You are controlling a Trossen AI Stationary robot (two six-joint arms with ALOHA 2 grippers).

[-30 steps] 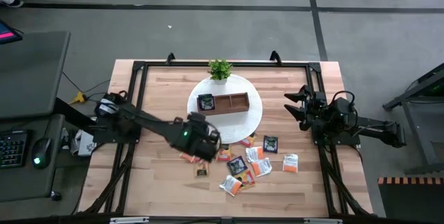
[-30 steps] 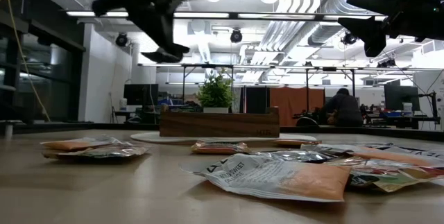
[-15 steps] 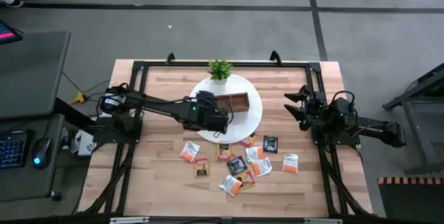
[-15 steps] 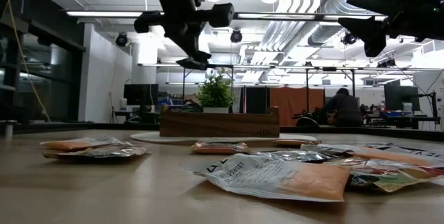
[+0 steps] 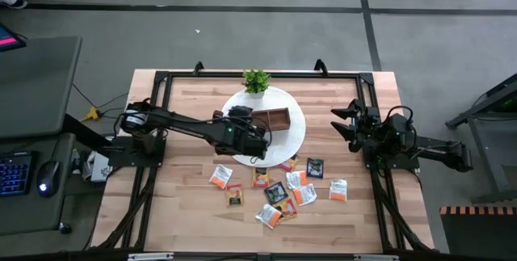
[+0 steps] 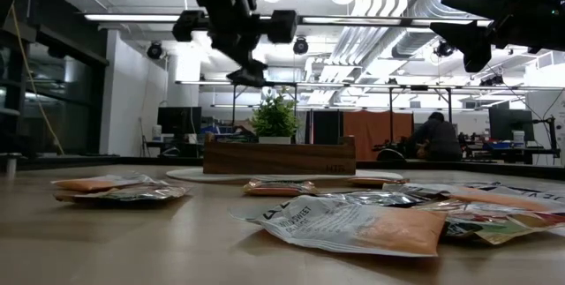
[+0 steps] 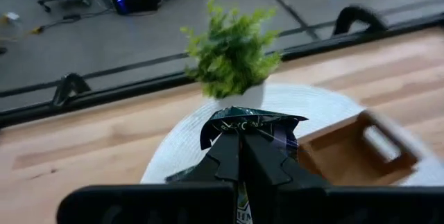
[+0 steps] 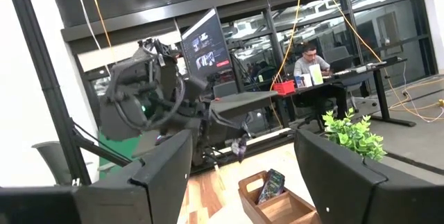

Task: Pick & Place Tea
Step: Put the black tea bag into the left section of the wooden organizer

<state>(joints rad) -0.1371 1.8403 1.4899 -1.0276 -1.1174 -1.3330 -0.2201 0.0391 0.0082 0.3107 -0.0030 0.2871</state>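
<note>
The left tool [image 7: 239,148] is shut tight on a dark tea bag [image 7: 250,123]. It holds the bag up in the air, over the left end of the tray [image 5: 269,119]. In the low view the left tool [image 6: 250,75] hangs well above the tray [image 6: 279,156] and does not touch it. The held bag sticks out past the tips of the two fingers [image 7: 267,161], and it looks a bit bent at the top.

The tray is brown wood and sits on a round white mat [image 5: 295,136] near the far side of the bench [image 5: 186,103]. One dark bag [image 8: 272,184] already stands in a box of the tray [image 8: 277,207], as the right wrist view shows. From above, the left arm covers that end of the tray.

A small green plant [image 5: 256,81] stands just behind the tray, at the far edge of the mat.

The other tea bags [image 5: 283,190] lie flat on the bench on the near side of the tray. Some are orange, some are white and some are dark. Most sit close in a heap, with some touching or on top of each other. Two bags [image 5: 226,184] lie a little off from the heap, toward the left arm's side.

The right tool [image 5: 343,124] waits off to the right of the tray, up in the air. Its fingers are wide open and it holds nothing.

A person [image 6: 434,137] sits far off in the room behind the tray.
</note>
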